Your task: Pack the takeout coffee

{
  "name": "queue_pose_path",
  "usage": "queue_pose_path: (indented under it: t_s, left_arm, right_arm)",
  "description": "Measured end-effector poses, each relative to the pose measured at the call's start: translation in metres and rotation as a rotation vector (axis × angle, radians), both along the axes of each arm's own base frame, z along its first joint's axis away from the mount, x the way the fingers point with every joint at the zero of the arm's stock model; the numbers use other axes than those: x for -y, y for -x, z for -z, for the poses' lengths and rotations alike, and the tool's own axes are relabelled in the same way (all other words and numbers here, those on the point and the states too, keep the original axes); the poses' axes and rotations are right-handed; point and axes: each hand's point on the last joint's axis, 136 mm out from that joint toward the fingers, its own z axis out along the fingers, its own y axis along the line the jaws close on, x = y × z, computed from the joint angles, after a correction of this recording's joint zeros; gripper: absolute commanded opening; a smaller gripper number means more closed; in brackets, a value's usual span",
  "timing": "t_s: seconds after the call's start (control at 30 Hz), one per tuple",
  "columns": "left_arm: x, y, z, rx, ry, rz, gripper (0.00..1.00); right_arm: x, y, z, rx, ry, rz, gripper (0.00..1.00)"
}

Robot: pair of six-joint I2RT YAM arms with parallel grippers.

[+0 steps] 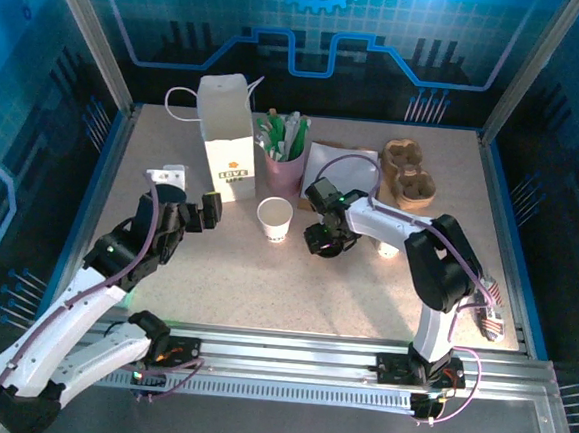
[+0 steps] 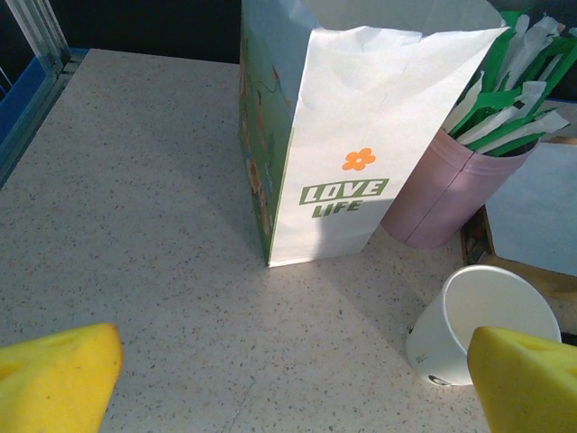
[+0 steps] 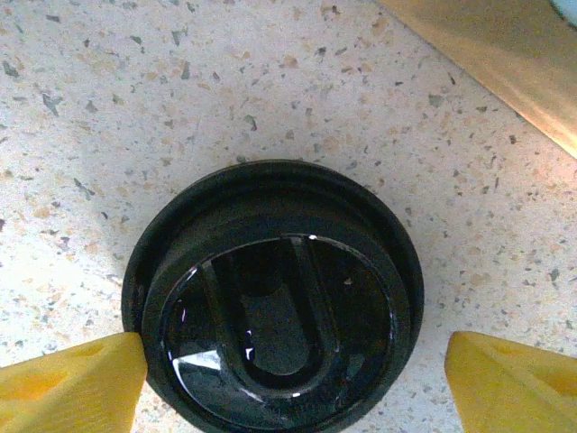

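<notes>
On the table under the right wrist, is that the lid (image 3: 275, 293)?

Yes. It's the black lid, lying flat on the speckled table (image 3: 108, 108). Your right gripper (image 3: 293, 388) hangs over it with the jaws wide. One yellow fingertip (image 3: 72, 388) is at the rim, touching or just beside it, I can't tell which. The other stands clear, so you have hold of nothing there.

And the cup?

Your white paper cup (image 1: 274, 218) stands upright and open-mouthed near the middle of the table. It is just in front of the pink cup of sticks (image 1: 283, 166), near the tall bag (image 1: 226, 136), and apart from the lid. Your left gripper (image 1: 209, 213) points toward it from the left, jaws spread wide and empty.

So how far along?

Barely begun, I'd judge. The lid isn't on the cup and the cup isn't in the bag. You have yet to take the lid, seat it on the cup, and lower both into the bag, which stands open at the top.

Anything hard to make out?

From above, your right gripper covers the lid, so you can't read the gap between lid and cup there. In the left wrist view a fingertip cuts off the cup's near side. The bag's inside is hidden. A small white thing (image 1: 388, 249) right of your right gripper is too small to name.
</notes>
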Motion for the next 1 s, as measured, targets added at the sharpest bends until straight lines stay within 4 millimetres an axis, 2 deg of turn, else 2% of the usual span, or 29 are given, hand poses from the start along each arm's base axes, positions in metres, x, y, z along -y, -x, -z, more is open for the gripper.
queue_pose_path:
  t_s: [0.3, 0.63, 0.87, 1.0]
  left_arm:
    - [-0.002, -0.002, 0.002, -0.009, -0.002, -0.009, 0.99]
    - [-0.003, -0.004, 0.006, -0.022, -0.001, -0.012, 0.99]
    - [-0.004, -0.004, 0.006, -0.024, 0.001, -0.016, 0.99]
    - [-0.003, -0.004, 0.006, -0.026, 0.004, -0.01, 0.99]
  right_arm:
    - [-0.001, -0.007, 0.009, -0.005, -0.017, 0.004, 0.8]
    - [0.0, -0.009, 0.009, -0.01, -0.034, 0.013, 0.7]
    - [-0.002, -0.004, 0.005, -0.011, -0.027, 0.001, 0.68]
    - [-0.004, 0.003, -0.007, -0.004, -0.026, -0.014, 0.68]
